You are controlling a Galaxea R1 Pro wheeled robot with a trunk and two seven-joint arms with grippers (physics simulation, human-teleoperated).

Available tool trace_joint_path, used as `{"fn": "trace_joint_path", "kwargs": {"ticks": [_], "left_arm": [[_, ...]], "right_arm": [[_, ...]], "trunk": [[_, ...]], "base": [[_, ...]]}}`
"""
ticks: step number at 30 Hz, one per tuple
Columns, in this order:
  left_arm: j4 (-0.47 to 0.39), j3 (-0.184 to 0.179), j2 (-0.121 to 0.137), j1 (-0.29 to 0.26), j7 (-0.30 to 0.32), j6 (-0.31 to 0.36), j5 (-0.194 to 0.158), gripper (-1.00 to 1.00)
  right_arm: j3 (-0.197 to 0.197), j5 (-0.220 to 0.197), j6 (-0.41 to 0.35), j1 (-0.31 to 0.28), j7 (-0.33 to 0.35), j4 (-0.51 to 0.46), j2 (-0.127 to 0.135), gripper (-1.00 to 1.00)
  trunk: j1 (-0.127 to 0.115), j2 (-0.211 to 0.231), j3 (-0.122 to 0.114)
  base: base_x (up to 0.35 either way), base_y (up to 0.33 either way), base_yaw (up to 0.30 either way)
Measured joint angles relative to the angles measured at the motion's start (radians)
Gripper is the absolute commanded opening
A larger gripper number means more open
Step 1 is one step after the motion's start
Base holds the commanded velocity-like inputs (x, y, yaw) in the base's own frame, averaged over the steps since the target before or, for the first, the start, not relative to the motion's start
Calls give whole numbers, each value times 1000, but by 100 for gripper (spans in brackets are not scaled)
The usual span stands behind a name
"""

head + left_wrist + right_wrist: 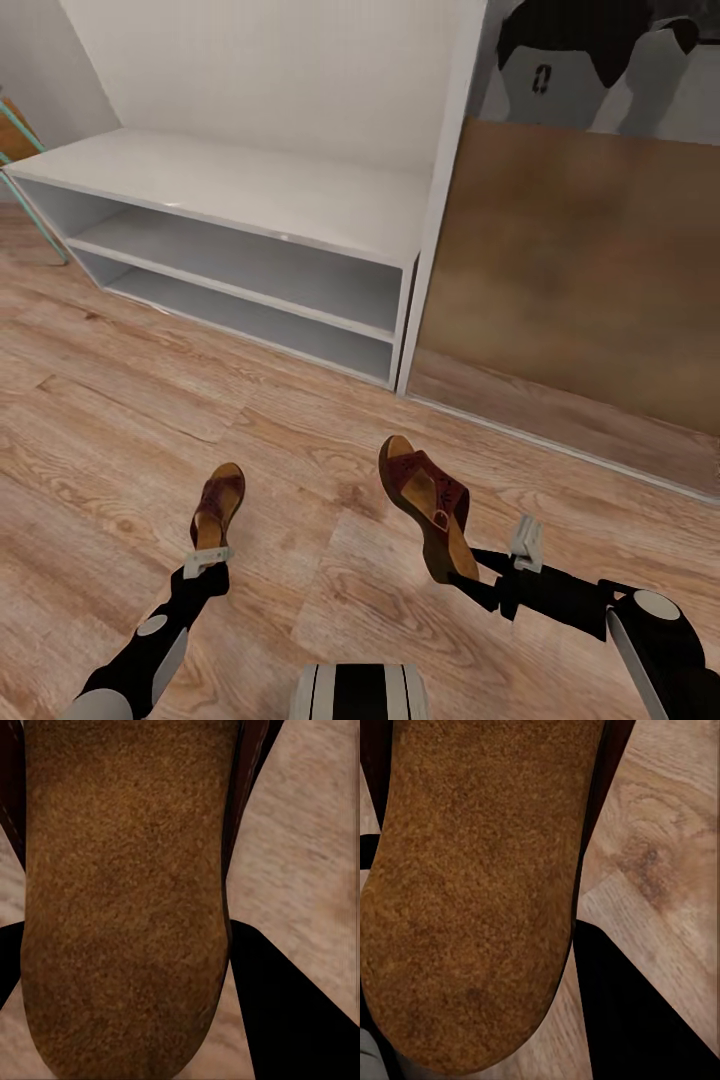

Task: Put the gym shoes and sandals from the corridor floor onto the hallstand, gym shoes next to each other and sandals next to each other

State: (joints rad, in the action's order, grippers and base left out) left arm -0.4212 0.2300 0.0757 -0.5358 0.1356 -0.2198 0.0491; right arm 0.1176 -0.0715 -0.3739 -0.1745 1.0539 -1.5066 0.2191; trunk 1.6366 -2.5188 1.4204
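One reddish-brown sandal (218, 508) is held at its heel by the left pincer (206, 562) and the other sandal (428, 505) by the right pincer (490, 580), both above the corridor floor (110, 400) before the hallstand (240, 200), and they are judged light, stiff-soled and best gripped at the heel.

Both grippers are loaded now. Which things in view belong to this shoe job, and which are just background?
Job:
left sandal in left gripper
right sandal in right gripper
hallstand
corridor floor

Background:
brown panel
teal frame
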Motion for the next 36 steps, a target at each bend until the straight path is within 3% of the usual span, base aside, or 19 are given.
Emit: {"fn": "trace_joint_path", "kwargs": {"ticks": [2,4,5,12,20,28,36], "left_arm": [[1,0,0,1,0,0,0,-100],[2,9,20,85,-4,-3,-9,-100],[2,8,22,83,-4,-3,-16,-100],[4,8,25,146,-9,-73,-38,-100],[5,9,22,213,-12,-114,-41,-100],[13,8,19,247,-13,-178,-40,-100],[6,8,22,251,-12,-187,-41,-100]], "right_arm": [[0,1,0,0,0,0,0,-100],[-1,5,5,0,-6,4,-3,-100],[-1,8,9,1,-10,12,-4,-100],[5,95,182,4,-230,202,-10,-100],[4,107,320,4,-417,337,-14,-100],[-8,120,349,5,-538,353,-17,-100],[-32,172,352,5,-560,289,-18,-100]], "trunk": [[-1,0,-8],[-2,1,-16],[-2,1,-21],[-5,3,-59],[-9,5,-102],[-13,7,-146],[-16,8,-189]], "base": [[0,0,0],[0,0,0],[0,0,0],[0,0,0],[0,0,-1],[0,0,-61],[0,0,-90]]}}
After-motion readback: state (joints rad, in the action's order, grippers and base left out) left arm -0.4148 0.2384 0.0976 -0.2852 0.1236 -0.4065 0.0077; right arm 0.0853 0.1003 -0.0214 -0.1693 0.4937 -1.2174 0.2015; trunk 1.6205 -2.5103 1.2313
